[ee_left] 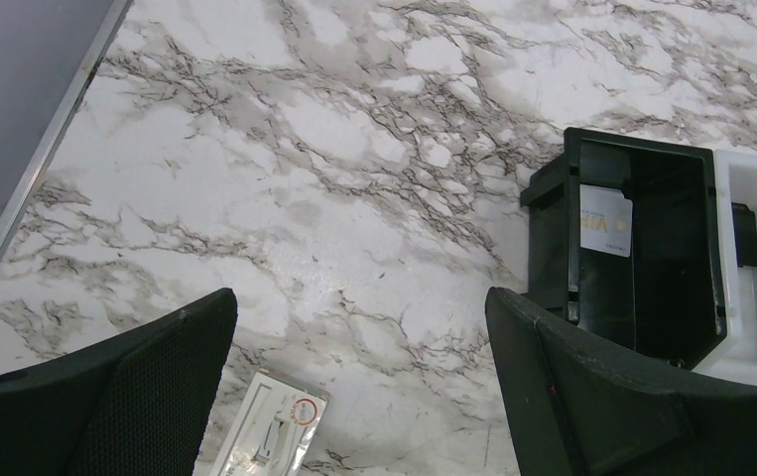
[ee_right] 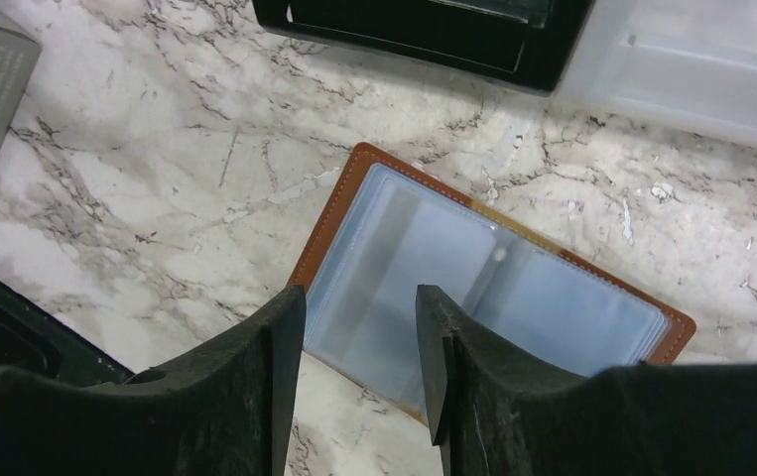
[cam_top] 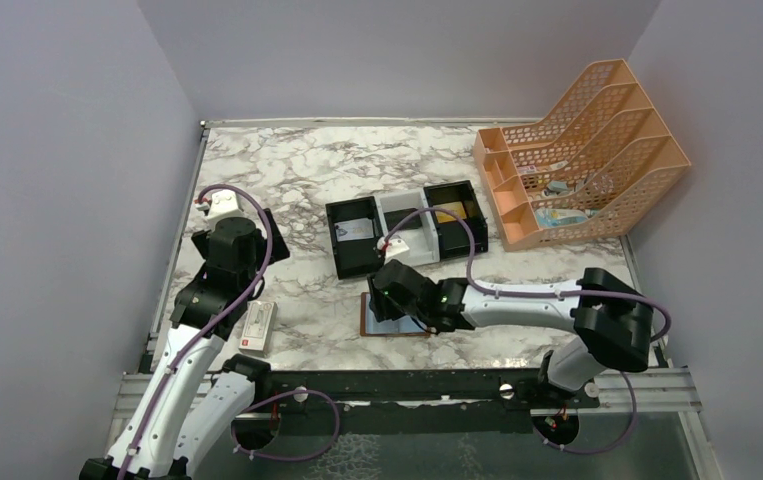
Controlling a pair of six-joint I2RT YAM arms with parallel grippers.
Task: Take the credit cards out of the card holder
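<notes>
A: Top view?
B: Card holder [cam_top: 387,327], open flat on worktop [cam_top: 287,170] near front edge, partly under right jaws. One credit card [cam_top: 355,229] in left black compartment of tray [cam_top: 335,240].
A: Left wrist?
B: Left jaws spread wide, empty, above marble; white box [ee_left: 273,431] below them.
A: Right wrist?
B: Right jaws parted, pinching nothing, over the holder's pale blue pockets

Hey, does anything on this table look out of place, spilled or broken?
Nothing stands out. The card holder lies open and flat under the right gripper; the tray sits upright, nothing spilled.
</notes>
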